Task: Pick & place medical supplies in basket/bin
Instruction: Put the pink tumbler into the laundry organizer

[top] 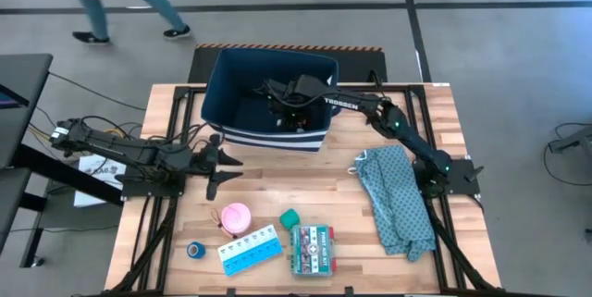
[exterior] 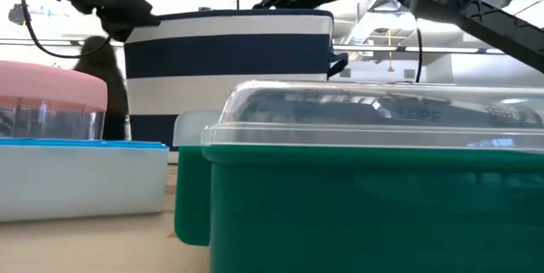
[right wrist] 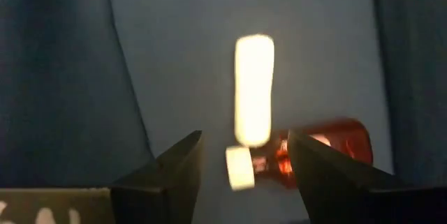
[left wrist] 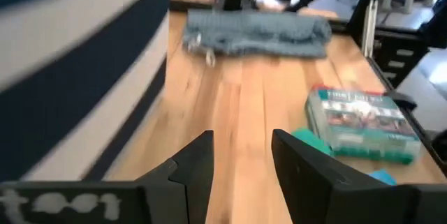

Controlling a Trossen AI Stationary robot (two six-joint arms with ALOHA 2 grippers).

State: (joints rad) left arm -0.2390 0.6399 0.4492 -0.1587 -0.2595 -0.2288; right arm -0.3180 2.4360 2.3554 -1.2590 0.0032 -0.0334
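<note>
Overhead, the right tool [top: 287, 103] hangs inside the navy bin [top: 222, 84] at the far middle of the wooden desk [top: 277, 181], its arm reaching in over the bin's right rim. From its wrist, the two dark fingers [right wrist: 171, 175] stand spread with nothing between them, and below them on the bin's fabric floor lie a red bottle [right wrist: 328, 147] on its side, a white elongated piece [right wrist: 253, 88] and a small white round bit [right wrist: 239, 168] just beside the bottle. The left tool [top: 222, 160] hovers over the desk just in front of the bin's left corner, its fingers [left wrist: 195, 165] parted and empty. Near the front edge of the desk sit the remaining supplies: a round pink-lidded container [top: 235, 216], a blue tape roll [top: 195, 250] to its left, a light-blue pill organizer [top: 250, 249] lying at a slant, a small teal piece [top: 289, 216], and a green-red flat box [top: 312, 249] to the right of the organizer. A blue-grey patterned cloth [top: 398, 200] lies crumpled on the right side of the desk by the right arm's base. From desk height the box's green side and clear lid [exterior: 374, 128] fill the foreground, with the striped bin [exterior: 229, 60] behind. A person [top: 129, 1] walks on the floor beyond the desk.
</note>
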